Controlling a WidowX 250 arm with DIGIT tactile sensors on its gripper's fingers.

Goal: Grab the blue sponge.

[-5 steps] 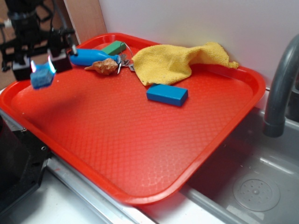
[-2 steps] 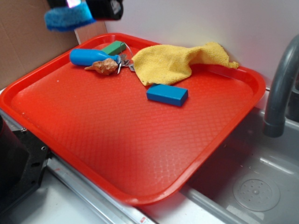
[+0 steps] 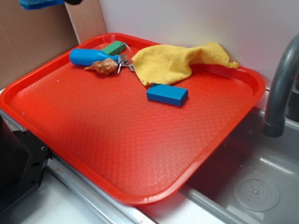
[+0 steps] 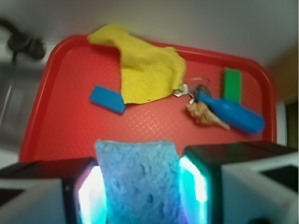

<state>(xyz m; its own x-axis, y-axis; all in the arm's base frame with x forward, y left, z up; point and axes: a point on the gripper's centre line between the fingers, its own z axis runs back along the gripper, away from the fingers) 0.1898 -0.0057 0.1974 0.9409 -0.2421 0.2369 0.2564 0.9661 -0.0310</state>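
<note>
The arm has gone on climbing since a second ago; then it hung low over the left rim of the red tray (image 3: 243, 88), and now only a sliver of the blue sponge (image 3: 41, 3) shows at the very top left of the exterior view, high above and clear of everything on the tray; the rest has not shifted.

From the wrist camera the gripper (image 4: 139, 186) is plainly pinching the sponge; the two lit pads press against its left and right sides, and its rough, porous face fills the gap between them, looking down on the tray from well above.

Below lie the yellow cloth (image 3: 175, 60) against the far rim, the darker blue block (image 3: 167, 94) just in front of it, and, at the back left corner, the glossy blue bottle-shaped thing (image 3: 88, 57) with a shell (image 3: 103, 66) touching it, a green block (image 3: 113, 47) and a bit of metal beside them.

As I judge it the grab is done; the sponge is lifted and held, and little seems left beyond keeping the grip.
</note>
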